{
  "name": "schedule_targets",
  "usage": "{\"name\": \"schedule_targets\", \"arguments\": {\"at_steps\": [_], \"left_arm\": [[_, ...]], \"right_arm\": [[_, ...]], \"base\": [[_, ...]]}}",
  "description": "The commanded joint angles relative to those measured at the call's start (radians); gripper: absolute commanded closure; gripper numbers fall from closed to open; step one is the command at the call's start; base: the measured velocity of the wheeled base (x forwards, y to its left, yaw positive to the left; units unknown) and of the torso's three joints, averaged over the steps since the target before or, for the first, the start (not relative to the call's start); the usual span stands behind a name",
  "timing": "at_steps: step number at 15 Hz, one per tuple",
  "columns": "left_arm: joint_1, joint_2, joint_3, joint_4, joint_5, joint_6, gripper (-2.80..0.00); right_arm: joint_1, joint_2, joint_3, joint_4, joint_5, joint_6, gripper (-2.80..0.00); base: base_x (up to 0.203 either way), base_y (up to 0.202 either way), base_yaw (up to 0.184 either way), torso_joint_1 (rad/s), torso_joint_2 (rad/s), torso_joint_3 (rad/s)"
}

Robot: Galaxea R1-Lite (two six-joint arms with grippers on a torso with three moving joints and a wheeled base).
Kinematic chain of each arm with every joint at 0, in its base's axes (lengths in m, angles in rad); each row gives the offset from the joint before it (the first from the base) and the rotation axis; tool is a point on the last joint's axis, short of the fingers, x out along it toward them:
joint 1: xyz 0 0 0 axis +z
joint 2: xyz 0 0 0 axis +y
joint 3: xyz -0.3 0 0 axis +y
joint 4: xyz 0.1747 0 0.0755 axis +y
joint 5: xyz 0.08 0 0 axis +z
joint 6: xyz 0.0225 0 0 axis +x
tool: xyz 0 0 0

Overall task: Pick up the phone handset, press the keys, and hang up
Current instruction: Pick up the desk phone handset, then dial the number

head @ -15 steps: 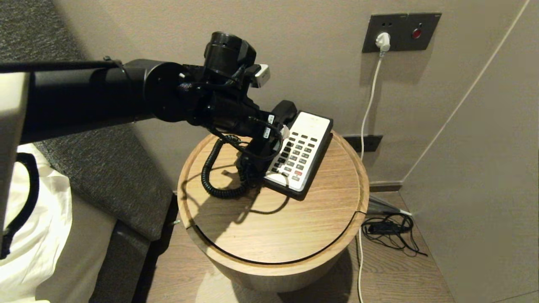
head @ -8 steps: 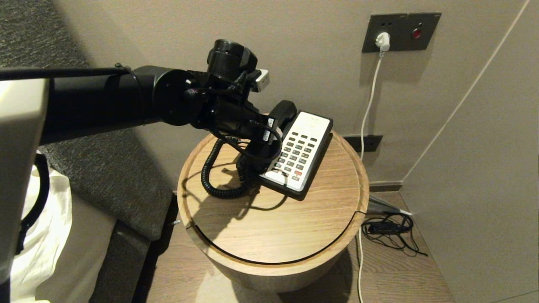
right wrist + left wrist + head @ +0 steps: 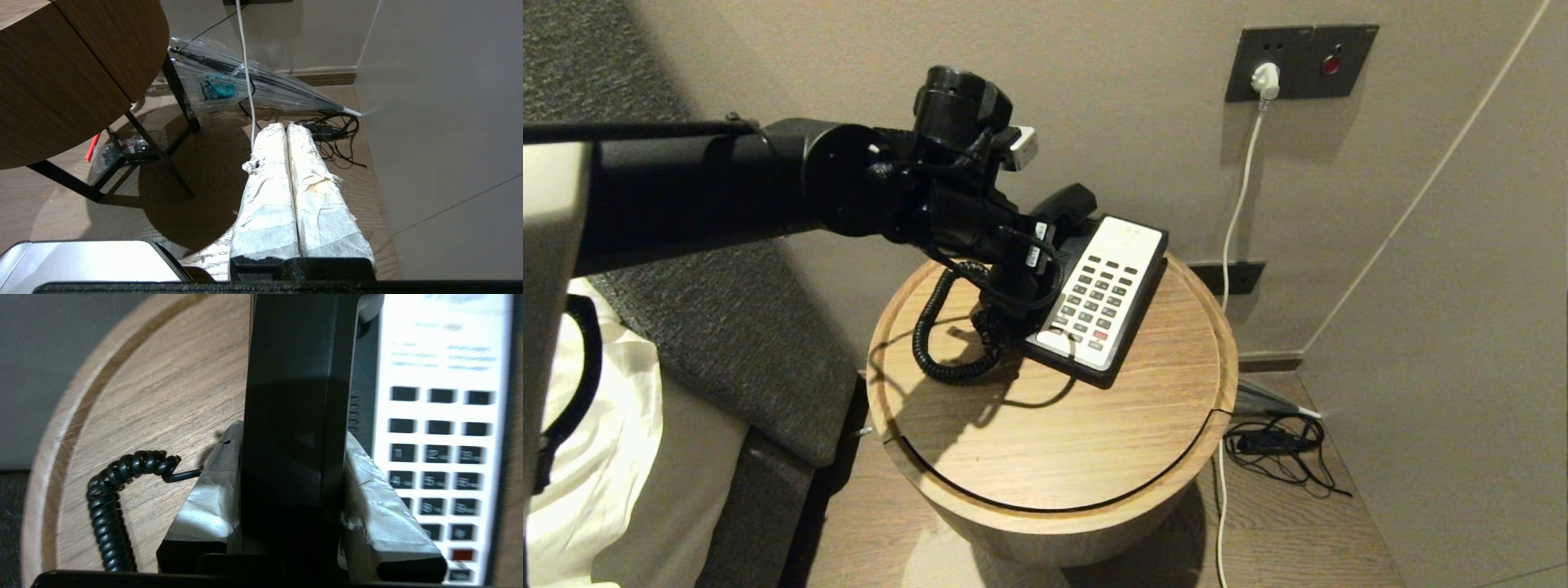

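Two tape-wrapped fingers (image 3: pixel 216 490) of the left gripper (image 3: pixel 292 486) are clamped on the middle of the black phone handset (image 3: pixel 298 396), holding it just above the cradle side of the phone base (image 3: pixel 1098 306), beside the keypad (image 3: pixel 441 457). Rigid, smooth plastic, the handset looks light but possibly slippery, so the narrow mid-shaft seems the surest hold; its coiled cord (image 3: pixel 935 327) may tug as it lifts off the round wooden nightstand (image 3: pixel 1054 441). Beside the nightstand, the right gripper (image 3: pixel 286 134) is idle, fingers pressed together on nothing.
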Motion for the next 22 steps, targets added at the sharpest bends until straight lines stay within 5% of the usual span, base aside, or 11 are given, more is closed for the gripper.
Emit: {"name": "schedule_targets", "arguments": {"at_steps": [1,7,12,14,17,19,22], "left_arm": [[-0.005,-0.033,-0.001,0.002,0.001,-0.002,0.0],[-0.008,-0.133,0.037,0.008,0.001,-0.008,0.0],[-0.014,-0.328,0.189,0.012,0.007,-0.024,0.0],[-0.014,-0.395,0.226,0.029,0.005,-0.027,0.0],[-0.013,-0.432,0.246,0.049,0.001,-0.03,0.0],[-0.014,-0.419,0.236,0.044,-0.001,-0.031,0.0],[-0.008,-0.416,0.219,0.047,-0.006,-0.051,0.0]], "right_arm": [[0.0,0.001,0.0,0.0,0.0,-0.001,0.0],[0.0,0.001,0.0,0.0,0.0,-0.006,0.0],[0.0,0.0,-0.025,0.007,0.002,-0.021,0.0],[0.0,0.013,-0.191,0.089,0.016,0.01,0.0],[0.001,0.144,-0.694,0.346,0.1,0.104,0.0],[0.001,0.373,-1.001,0.472,0.181,0.17,0.0],[0.033,0.815,-1.222,0.564,0.285,0.237,0.0]], "base": [[0.0,0.0,0.0,0.0,0.0,0.0],[0.0,0.0,0.0,0.0,0.0,0.0],[0.0,0.0,0.0,0.0,0.0,0.0],[0.0,0.0,0.0,0.0,0.0,0.0],[0.0,0.0,0.0,0.0,0.0,0.0],[0.0,0.0,0.0,0.0,0.0,0.0],[0.0,0.0,0.0,0.0,0.0,0.0]]}}
